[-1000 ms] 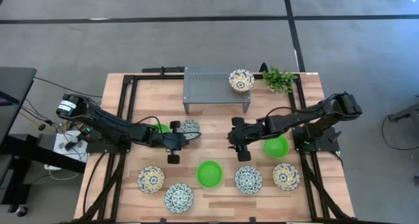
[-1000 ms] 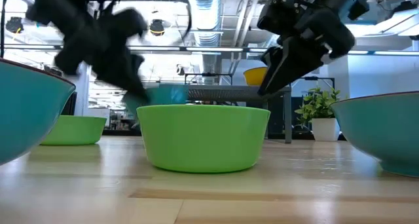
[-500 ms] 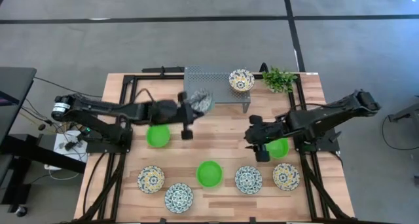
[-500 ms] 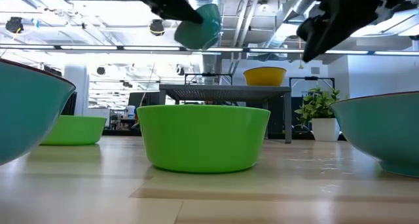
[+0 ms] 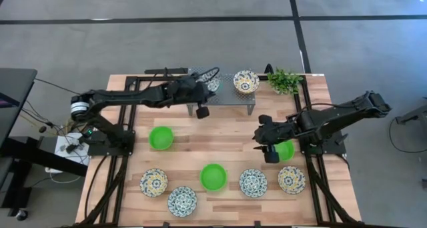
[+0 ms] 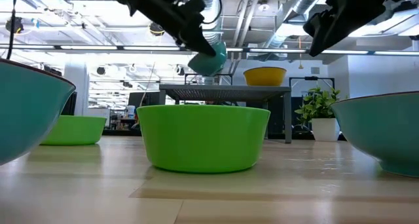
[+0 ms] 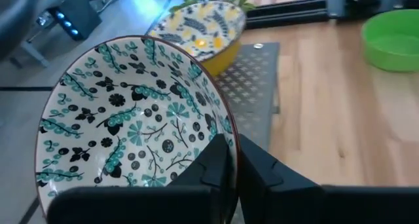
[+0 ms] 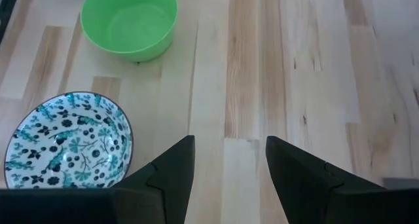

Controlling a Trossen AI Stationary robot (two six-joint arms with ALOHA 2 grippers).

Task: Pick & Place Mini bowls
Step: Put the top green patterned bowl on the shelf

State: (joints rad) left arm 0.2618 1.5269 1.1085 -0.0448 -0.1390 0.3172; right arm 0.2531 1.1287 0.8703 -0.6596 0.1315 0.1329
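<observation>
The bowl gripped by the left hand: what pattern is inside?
Blue-green and black leaves and dots on white inside the bowl; the left wrist view shows it best.

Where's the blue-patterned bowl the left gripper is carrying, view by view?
High view: blue-patterned bowl at the left gripper, over the grey rack.
Low view: upper centre, tilted, above the rack.
Left wrist view: fills the left half, rim clamped.
Right wrist view: not in it; that bowl sits on the table.
Shared landmark: yellow-patterned bowl on the rack.

Bright ceiling strip lights (image 6: 39, 27) are flooding the low view with glare, while the two nearest teal bowl rims (image 6: 29, 106) are looking soft, probably out of focus; shadows are staying faint.
</observation>
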